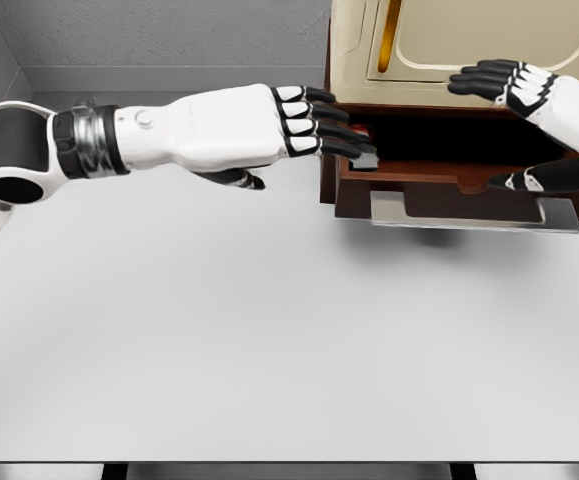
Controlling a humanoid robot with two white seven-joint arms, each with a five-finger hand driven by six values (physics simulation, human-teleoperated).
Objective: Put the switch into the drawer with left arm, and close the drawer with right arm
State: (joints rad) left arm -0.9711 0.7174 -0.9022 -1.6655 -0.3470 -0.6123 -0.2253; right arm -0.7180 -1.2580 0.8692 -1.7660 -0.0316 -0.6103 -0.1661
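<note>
The brown wooden drawer (pixel 439 180) stands pulled out of the cream cabinet (pixel 449 40), its metal handle (pixel 474 212) facing me. A small grey switch (pixel 365 160) lies at the drawer's left front corner, right under my left hand's fingertips (pixel 349 148). My left hand (pixel 314 140) reaches in from the left with its fingers stretched flat over that corner and its thumb hanging back below, so it is open. Over the drawer's right side my right hand (pixel 489 130) is open, with fingers above the opening and thumb near the front panel, holding nothing.
A pale grey tabletop (pixel 269 340) fills the foreground up to the near edge. The cabinet stands at the back right against a grey wall (pixel 169 35). A dark strip runs along the bottom of the picture.
</note>
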